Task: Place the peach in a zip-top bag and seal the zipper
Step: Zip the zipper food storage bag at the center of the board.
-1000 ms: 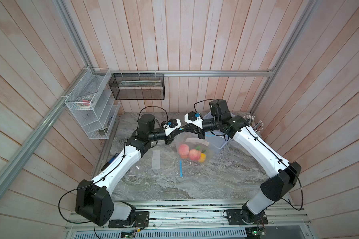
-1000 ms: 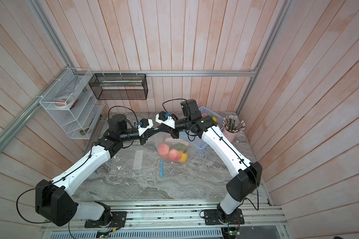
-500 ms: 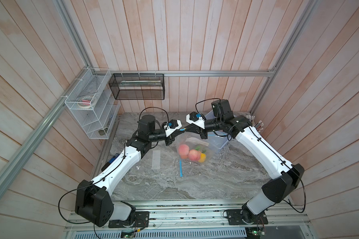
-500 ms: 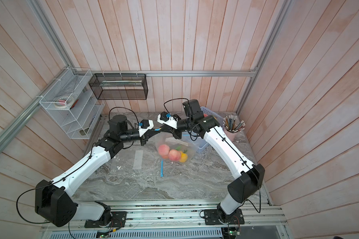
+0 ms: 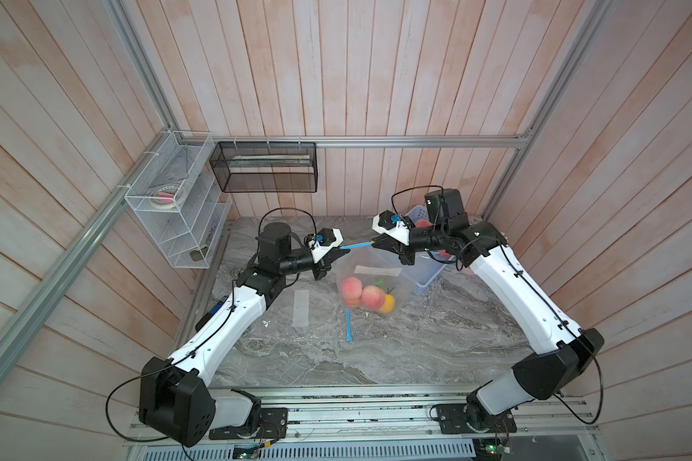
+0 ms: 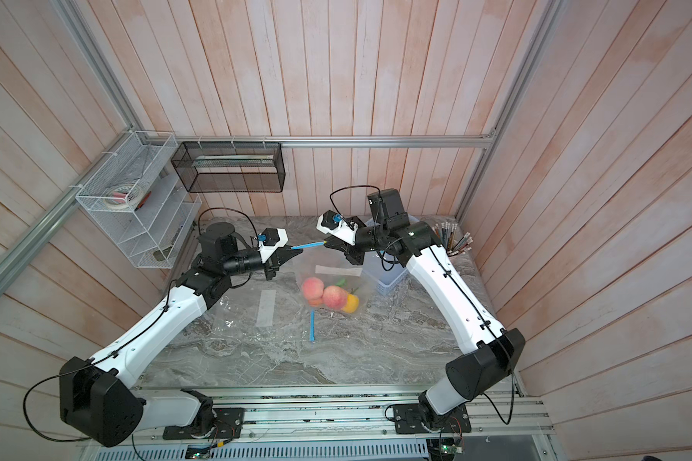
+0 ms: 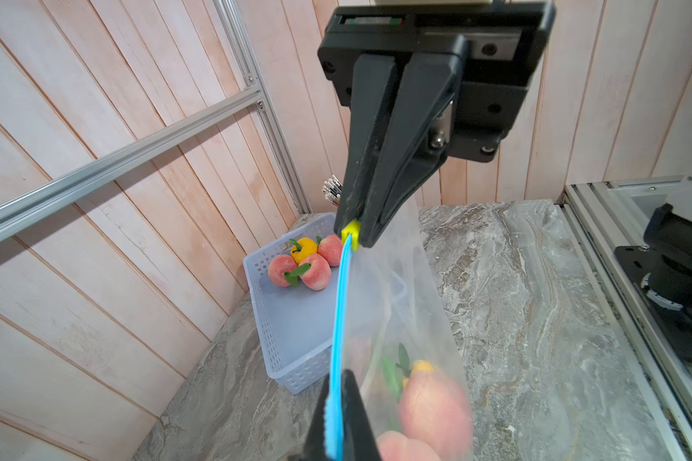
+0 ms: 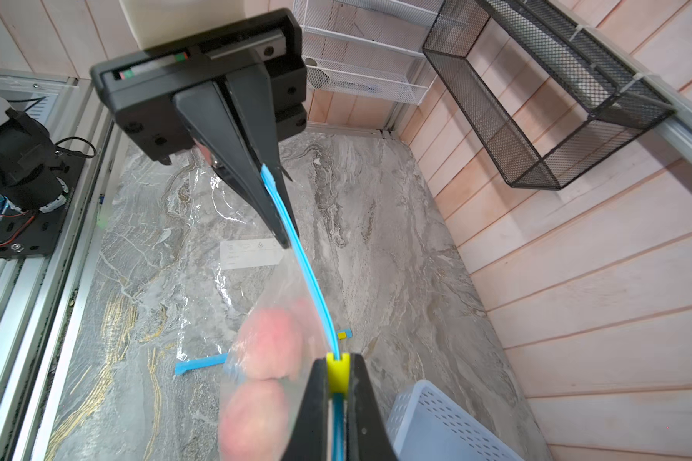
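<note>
Right tool (image 5: 373, 242) pinching the yellow slider (image 8: 338, 373) has slid away from left tool (image 5: 345, 250), which clamps the zipper (image 5: 358, 245) end. Peaches (image 5: 362, 293) bagged mid-frame; I judge sealing underway.

Lab robot cell: aluminium extrusion frame (image 5: 416, 140), plank walls (image 5: 336, 60), marble tabletop (image 5: 416, 351), arm-mount rail (image 5: 356, 415) at 6 o'clock.

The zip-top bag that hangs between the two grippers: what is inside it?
Inside the zip-top bag, three peaches, a yellow fruit and green leaves show through the clear plastic. Whether more fruit lies behind them cannot be seen.
</note>
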Motion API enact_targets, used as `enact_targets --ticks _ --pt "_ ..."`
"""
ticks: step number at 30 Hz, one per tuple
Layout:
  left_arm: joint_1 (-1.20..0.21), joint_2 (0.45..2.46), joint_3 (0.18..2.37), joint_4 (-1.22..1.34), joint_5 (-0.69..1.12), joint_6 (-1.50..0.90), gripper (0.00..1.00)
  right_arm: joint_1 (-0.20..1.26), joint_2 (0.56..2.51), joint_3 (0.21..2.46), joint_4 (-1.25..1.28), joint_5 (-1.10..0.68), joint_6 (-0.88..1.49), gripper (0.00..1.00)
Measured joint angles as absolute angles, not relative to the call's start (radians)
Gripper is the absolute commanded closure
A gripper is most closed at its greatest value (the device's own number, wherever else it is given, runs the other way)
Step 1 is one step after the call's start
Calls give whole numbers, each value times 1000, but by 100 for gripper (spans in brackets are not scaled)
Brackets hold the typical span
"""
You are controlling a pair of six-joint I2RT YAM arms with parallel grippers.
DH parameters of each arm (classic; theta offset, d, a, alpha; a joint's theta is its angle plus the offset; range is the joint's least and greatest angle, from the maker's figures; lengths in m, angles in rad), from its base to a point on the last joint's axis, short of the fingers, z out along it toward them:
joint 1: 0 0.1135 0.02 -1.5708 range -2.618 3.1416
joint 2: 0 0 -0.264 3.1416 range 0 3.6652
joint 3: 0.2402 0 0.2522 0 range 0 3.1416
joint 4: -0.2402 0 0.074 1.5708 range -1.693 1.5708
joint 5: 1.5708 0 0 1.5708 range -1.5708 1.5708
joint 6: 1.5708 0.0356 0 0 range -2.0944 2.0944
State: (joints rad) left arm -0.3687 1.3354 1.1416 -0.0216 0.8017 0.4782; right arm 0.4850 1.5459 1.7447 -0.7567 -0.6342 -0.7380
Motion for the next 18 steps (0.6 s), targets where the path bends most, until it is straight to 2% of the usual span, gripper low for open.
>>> enact_targets --ticks 18 --pt "-340 1311 1127 -15 731 422 100 271 1357 1530 -698 -591 -684 98"
